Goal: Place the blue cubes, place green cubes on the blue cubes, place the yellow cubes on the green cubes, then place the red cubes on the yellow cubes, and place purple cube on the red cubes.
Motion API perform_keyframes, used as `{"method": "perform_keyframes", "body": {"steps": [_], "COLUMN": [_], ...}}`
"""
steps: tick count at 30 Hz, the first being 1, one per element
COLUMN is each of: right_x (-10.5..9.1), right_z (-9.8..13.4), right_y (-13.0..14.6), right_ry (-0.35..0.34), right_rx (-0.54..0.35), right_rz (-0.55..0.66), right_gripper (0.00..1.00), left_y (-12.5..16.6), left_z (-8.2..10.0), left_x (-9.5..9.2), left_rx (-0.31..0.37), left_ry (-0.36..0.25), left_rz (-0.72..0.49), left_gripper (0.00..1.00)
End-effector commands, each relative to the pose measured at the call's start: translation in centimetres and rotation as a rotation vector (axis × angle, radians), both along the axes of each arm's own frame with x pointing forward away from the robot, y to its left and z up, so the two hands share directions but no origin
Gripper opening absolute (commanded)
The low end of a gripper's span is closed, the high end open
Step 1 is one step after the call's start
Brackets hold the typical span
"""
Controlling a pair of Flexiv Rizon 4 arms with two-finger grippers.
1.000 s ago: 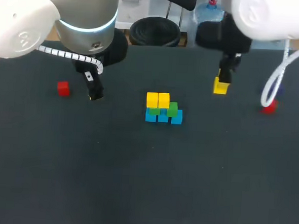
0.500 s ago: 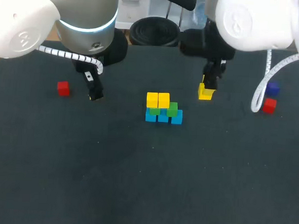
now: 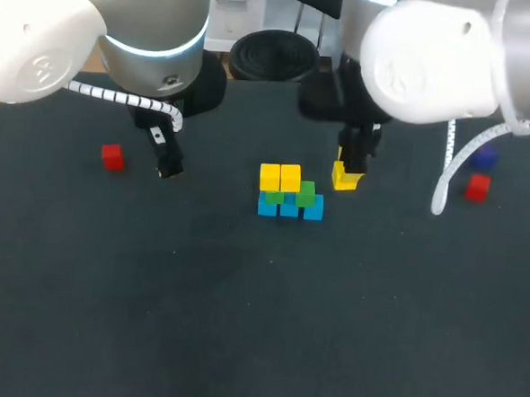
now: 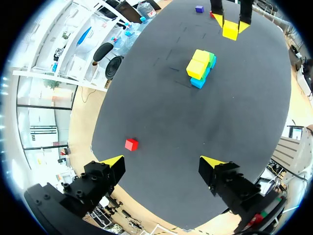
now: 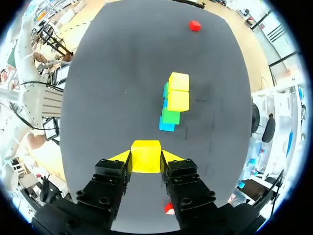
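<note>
At mid-table stands a stack: a row of blue cubes, green cubes on them, and two yellow cubes on the left part. The right green cube has a bare top. My right gripper is shut on a yellow cube, held above the table just right of the stack; it sits between the fingers. My left gripper stands open and empty, near a red cube. A second red cube and a purple cube lie at the far right.
The table is a dark mat. The left red cube lies just ahead of my left gripper's fingers. The second red cube shows under my right gripper.
My right arm has carried the yellow cube leftward, close to the stack, uncovering the purple and red cubes at the right. The left arm has not moved.
</note>
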State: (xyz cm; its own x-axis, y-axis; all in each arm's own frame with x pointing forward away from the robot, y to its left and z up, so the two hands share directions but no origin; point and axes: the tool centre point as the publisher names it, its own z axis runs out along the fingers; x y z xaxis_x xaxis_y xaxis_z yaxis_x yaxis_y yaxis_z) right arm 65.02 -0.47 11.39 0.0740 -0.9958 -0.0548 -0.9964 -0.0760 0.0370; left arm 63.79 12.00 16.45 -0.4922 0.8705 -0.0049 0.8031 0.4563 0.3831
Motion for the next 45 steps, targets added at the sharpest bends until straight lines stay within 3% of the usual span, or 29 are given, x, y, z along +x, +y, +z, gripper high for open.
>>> {"method": "perform_keyframes", "body": {"steps": [1,15,25,45], "right_x": [0.5,2.2,2.5,2.8], "right_z": [-0.6,-1.1,-1.6,-3.3], "right_y": [0.2,1.9,3.6,3.5], "right_ry": [-0.001,0.002,0.013,0.046], "right_rx": [-0.001,-0.015,0.004,0.007], "right_rz": [-0.003,-0.059,-0.064,-0.071], "right_gripper": [0.0,0.0,0.0,0.0], "left_y": [0.0,0.0,0.0,0.0], "left_z": [0.0,0.0,0.0,0.0], "left_x": [0.0,0.0,0.0,0.0], "left_rx": [0.0,0.0,0.0,0.0], "left_ry": [0.001,0.001,0.001,0.001], "left_rz": [-0.002,-0.002,-0.002,-0.002], "left_gripper": [1.0,1.0,1.0,1.0]}}
